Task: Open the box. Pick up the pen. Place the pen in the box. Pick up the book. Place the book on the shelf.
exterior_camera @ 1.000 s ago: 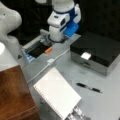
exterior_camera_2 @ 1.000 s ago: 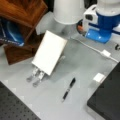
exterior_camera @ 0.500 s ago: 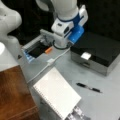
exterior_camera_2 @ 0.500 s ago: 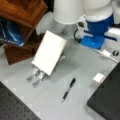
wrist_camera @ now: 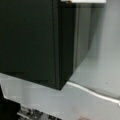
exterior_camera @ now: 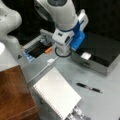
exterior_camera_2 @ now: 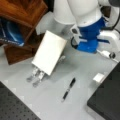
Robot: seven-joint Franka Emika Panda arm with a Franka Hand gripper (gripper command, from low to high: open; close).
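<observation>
Landmark = box (exterior_camera: 100,53). One box: lid shut, black top, grey sides, white label (exterior_camera: 85,56) on the front.

Gripper: a dark fingertip is visible in one front view. The arm's wrist housing (exterior_camera: 65,41) hangs over the box's corner at a front view's left. Can't tell how far open the gripper is or whether it holds anything.

Only the wrist view shows the box corner (wrist_camera: 58,50) close up: black top, grey side, pale table (wrist_camera: 105,72) beside it. No pen or book there.

Both front views show one pen (exterior_camera: 89,87), lying flat on the table in front of the box, apart from it (exterior_camera_2: 68,89). One book (exterior_camera: 57,92), white, lies farther from the box than the pen, tilted, resting on a grey slatted rack (exterior_camera_2: 36,75).

One shelf (exterior_camera: 15,95), reddish-brown, sits beyond the book from the box; a front view shows its side and a blue item (exterior_camera_2: 11,33) inside.

One black tray (exterior_camera: 37,51) with an orange item (exterior_camera: 48,50) sits left of the box in a front view only.
</observation>
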